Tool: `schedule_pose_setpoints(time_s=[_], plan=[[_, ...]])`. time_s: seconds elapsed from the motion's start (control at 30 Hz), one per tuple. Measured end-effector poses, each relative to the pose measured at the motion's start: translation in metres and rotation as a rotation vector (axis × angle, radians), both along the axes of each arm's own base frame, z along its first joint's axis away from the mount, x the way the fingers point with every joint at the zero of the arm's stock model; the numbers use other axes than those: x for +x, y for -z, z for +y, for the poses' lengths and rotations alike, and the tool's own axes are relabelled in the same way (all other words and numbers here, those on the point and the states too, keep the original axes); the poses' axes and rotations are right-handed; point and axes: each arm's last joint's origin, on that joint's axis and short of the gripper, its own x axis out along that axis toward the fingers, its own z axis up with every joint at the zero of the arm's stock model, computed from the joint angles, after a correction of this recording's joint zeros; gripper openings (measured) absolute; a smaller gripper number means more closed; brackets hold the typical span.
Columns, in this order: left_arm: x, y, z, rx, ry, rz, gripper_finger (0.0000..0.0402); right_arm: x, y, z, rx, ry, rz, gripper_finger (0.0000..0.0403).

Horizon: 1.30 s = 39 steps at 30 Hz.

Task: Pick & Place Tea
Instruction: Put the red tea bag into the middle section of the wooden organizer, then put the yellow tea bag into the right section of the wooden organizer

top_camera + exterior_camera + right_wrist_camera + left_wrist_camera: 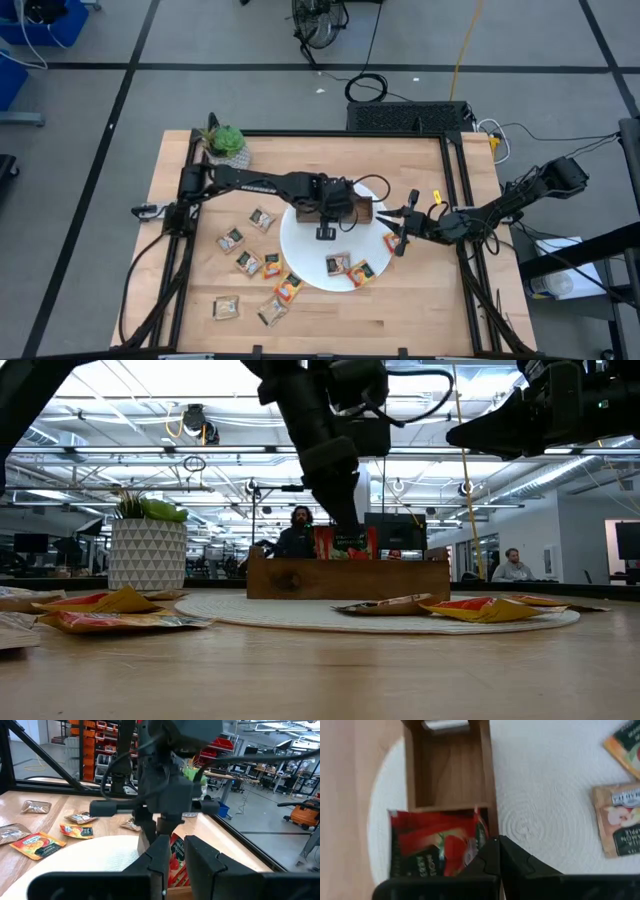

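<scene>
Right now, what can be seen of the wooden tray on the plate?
The wooden tray is a brown open-topped box with thin dividing walls, sitting on the white plate. One compartment stands empty; the next holds red tea sachets upright. The left gripper, shut, hovers at the tray's wall beside those sachets.

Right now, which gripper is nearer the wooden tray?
Left. The left gripper hangs shut right at the wooden tray, by its red sachet. The right gripper waits beside the tray's far end.
</scene>
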Motion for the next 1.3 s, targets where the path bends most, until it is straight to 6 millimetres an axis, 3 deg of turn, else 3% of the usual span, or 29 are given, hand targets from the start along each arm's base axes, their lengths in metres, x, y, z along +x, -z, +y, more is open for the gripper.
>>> schedule_pose_setpoints(time_s=[0.2, 0.43, 0.6, 0.97, 1.13, 1.3], plan=[[0.004, 0.017, 0.013, 0.015, -0.059, 0.033, 0.0004, 0.0, 0.0, 0.0, -0.001, 0.0, 0.002, 0.0045], [0.004, 0.017, 0.02, 0.016, -0.12, 0.022, 0.0005, 0.0, 0.0, 0.0, -0.001, 0.0, 0.002, 0.0045], [0.003, 0.014, 0.017, -0.021, -0.14, 0.021, 0.003, 0.0, 0.0, 0.0, -0.001, 0.0, 0.002, 0.0045], [0.0, -0.012, -0.006, -0.054, -0.073, -0.053, 0.0055, 0.0, 0.001, 0.0, -0.004, 0.0, 0.009, 0.0045], [-0.013, -0.044, -0.004, -0.004, -0.108, -0.107, 0.0042, 0.0, 0.002, 0.0, -0.006, 0.0, 0.015, 0.0045], [-0.021, -0.048, 0.008, -0.008, -0.198, -0.079, 0.0019, 0.0, 0.002, 0.0, -0.01, 0.0, 0.024, 0.0045]])
